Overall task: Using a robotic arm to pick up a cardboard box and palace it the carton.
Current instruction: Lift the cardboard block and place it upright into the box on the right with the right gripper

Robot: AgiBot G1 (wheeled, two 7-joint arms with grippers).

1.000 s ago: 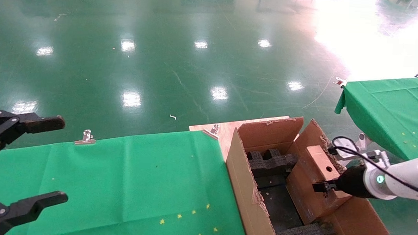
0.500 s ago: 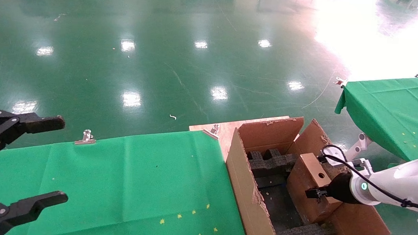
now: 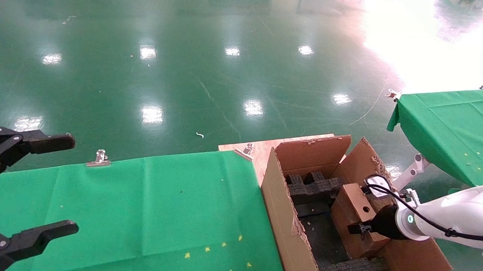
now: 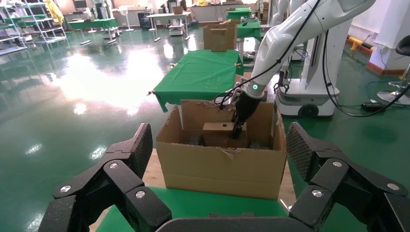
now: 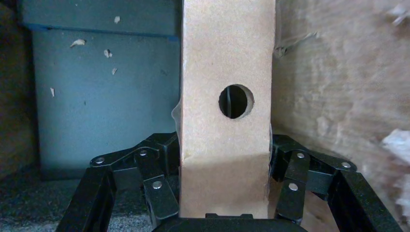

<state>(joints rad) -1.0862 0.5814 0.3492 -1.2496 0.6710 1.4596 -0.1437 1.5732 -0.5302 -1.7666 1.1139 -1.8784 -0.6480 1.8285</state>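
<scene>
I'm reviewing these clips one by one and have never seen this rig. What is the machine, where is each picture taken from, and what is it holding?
It is a robot with two arms, each ending in a gripper. The wide picture comes from its head, looking down at a green table and a carton beside it with black foam inside. The other two come from cameras on the wrists.

The right gripper, on the white arm, is shut on a small box with a round hole and holds it inside the carton. The right wrist view shows this close up: black fingers squeeze the box from both sides.

The left gripper hangs open over the table's left end, idle. Its wrist view looks across at the carton.
</scene>
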